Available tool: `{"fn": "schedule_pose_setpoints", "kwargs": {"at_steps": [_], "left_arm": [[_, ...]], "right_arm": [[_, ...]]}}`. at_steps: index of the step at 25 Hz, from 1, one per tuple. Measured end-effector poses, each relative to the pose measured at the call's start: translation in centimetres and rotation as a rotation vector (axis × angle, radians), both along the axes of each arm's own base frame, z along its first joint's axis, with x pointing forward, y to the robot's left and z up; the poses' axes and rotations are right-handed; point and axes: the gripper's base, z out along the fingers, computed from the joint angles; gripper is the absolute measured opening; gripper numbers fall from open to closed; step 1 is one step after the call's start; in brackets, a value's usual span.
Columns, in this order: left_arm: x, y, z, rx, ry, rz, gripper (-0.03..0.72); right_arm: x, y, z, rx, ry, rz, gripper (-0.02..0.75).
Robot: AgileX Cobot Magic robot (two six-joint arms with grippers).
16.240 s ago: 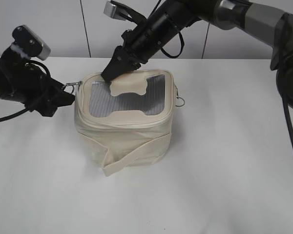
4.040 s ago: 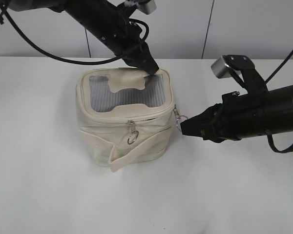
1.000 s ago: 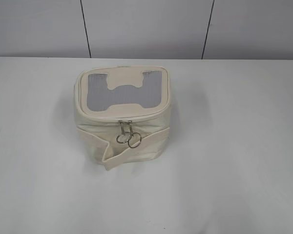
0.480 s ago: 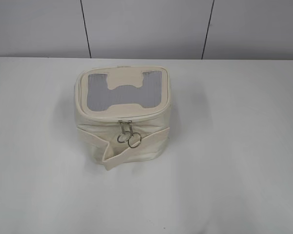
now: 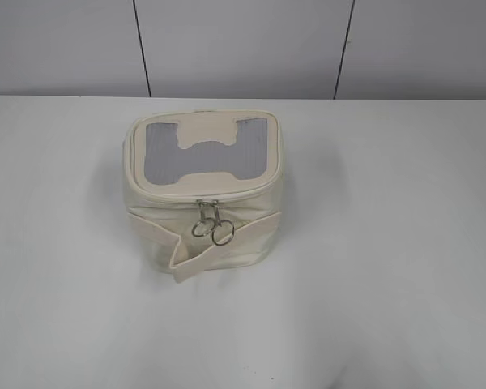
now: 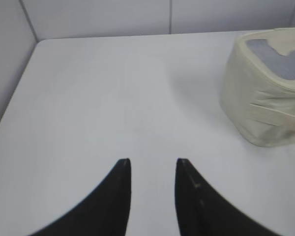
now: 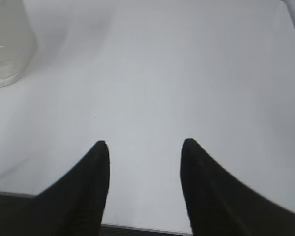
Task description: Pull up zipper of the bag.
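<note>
The cream-white bag (image 5: 202,194) stands upright on the white table, lid with grey mesh panels on top, strap band around its body. The zipper (image 5: 206,199) runs round the lid's edge; its two silver sliders sit together at the front, ring pulls (image 5: 213,232) hanging side by side. No arm shows in the exterior view. My left gripper (image 6: 152,162) is open and empty over bare table, the bag (image 6: 265,88) far to its right. My right gripper (image 7: 145,143) is open and empty, the bag's side (image 7: 7,44) at the top left corner.
The white table (image 5: 373,243) meets a grey panelled wall (image 5: 243,49) at the back. The table's left edge and a side wall (image 6: 10,44) show in the left wrist view. The table's near edge (image 7: 147,228) shows below the right fingers.
Over the last second the bag has not moved. Earlier both arms were at the bag with the sliders apart; now the arms are withdrawn and the sliders meet at the front.
</note>
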Motion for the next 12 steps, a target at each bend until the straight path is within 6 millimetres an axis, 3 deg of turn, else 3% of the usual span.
{"fn": "schedule_pose_setpoints", "kwargs": {"at_steps": [12], "left_arm": [[0.0, -0.05, 0.0, 0.0, 0.0, 0.047, 0.237]], "right_arm": [[0.08, 0.04, -0.11, 0.003, 0.004, -0.049, 0.379]]}}
